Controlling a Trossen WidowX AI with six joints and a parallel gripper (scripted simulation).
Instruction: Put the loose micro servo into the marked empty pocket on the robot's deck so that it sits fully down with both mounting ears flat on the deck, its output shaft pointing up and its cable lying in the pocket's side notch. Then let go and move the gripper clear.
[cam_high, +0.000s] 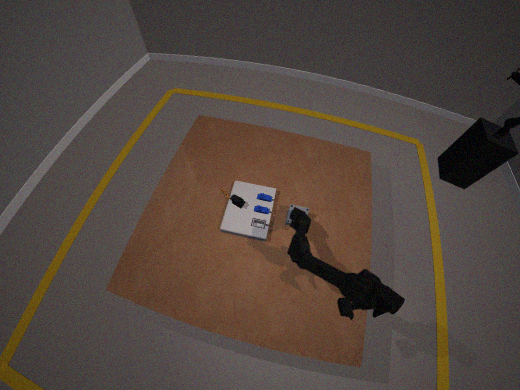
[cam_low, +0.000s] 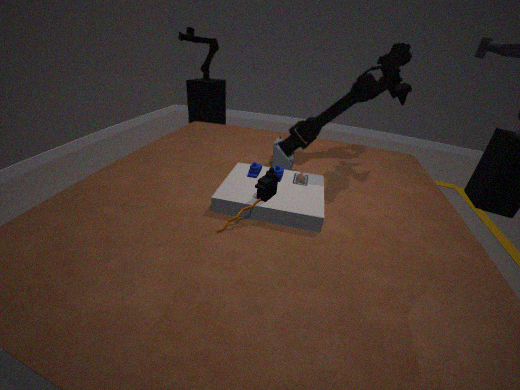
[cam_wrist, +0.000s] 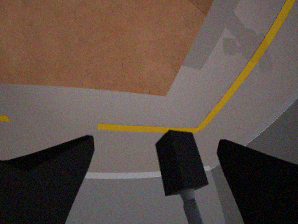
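Observation:
The loose servo (cam_high: 238, 201) (cam_low: 266, 186) is black with an orange cable (cam_high: 225, 193) (cam_low: 238, 215). It rests on the white deck (cam_high: 240, 222) (cam_low: 300, 202) near the edge away from the arm's base; its cable runs out over that edge. Its exact tilt and shaft direction are hard to tell. The outlined pocket (cam_high: 258, 219) (cam_low: 300, 184) is empty, near the deck edge facing the arm's base. My gripper (cam_high: 364, 314) (cam_wrist: 157, 145) is open and empty, raised high and well away from the deck; the wrist view shows neither servo nor deck.
Two blue servos (cam_high: 264, 197) (cam_high: 261, 209) (cam_low: 254, 170) (cam_low: 278, 173) sit in a row with the pocket. My arm's pale base (cam_high: 290, 216) (cam_low: 282, 155) stands close beside the deck. Black pedestals (cam_high: 475, 155) (cam_low: 206, 100) (cam_wrist: 181, 162) stand outside the brown mat (cam_high: 200, 280) (cam_low: 200, 300) (cam_wrist: 90, 45).

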